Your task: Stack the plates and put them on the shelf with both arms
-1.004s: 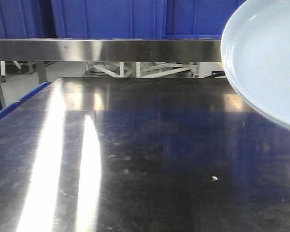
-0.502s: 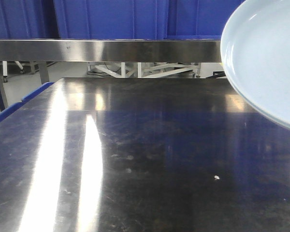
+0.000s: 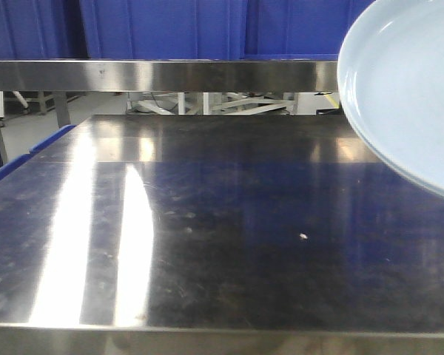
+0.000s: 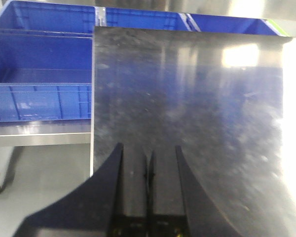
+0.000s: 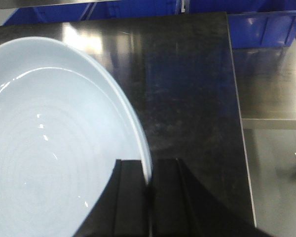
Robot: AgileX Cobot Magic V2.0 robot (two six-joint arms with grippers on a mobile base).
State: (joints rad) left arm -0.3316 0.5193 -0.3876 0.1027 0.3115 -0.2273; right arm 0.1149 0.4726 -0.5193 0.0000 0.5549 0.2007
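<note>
Above the steel table (image 3: 207,222), the right gripper (image 5: 149,173) is pinching the rim of the pale plate (image 3: 407,89), raised at the table's right and, I judge, needing a slow, level carry toward the shelf (image 3: 163,74), while the left gripper (image 4: 149,158) is hovering closed on nothing.

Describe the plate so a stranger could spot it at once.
Start at the dark steel table and look to its right side. There the right gripper pinches the rim of a large, round, pale bluish-white plate. It is the only pale round thing among grey steel and blue crates.
</note>
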